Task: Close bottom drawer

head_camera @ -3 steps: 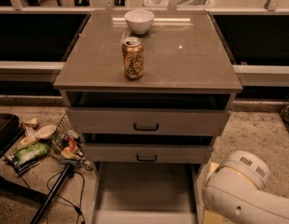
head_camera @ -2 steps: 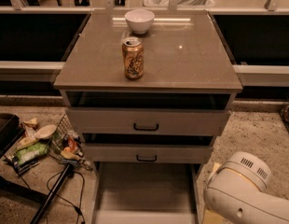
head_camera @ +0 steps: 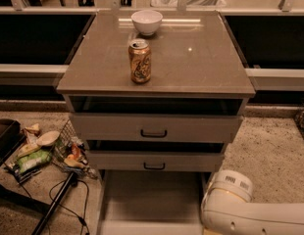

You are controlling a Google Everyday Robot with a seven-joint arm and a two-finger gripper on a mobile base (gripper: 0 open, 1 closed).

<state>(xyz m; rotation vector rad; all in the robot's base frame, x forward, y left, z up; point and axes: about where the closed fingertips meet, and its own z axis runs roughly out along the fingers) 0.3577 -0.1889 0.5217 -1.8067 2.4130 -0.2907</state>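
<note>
The bottom drawer [head_camera: 151, 198] is pulled far out from the base of the grey-beige cabinet [head_camera: 157, 77]. Its wide shallow tray shows from above and looks empty. Its front panel lies along the picture's lower edge, and its handle does not show. The middle drawer [head_camera: 154, 159] and the top drawer [head_camera: 154, 127], each with a black bar handle, stand slightly ajar above it. My white arm [head_camera: 240, 212] lies at the lower right, beside the tray's right side. My gripper is out of view.
An orange drink can [head_camera: 140, 61] and a white bowl [head_camera: 146, 21] stand on the cabinet top. A wire basket with snack packs and a spoon [head_camera: 49, 151] lies on the floor to the left, with black cables [head_camera: 59, 204] near the drawer's left side.
My arm has shifted a little to the left, closer to the open tray. The drawers, can and bowl have not moved.
</note>
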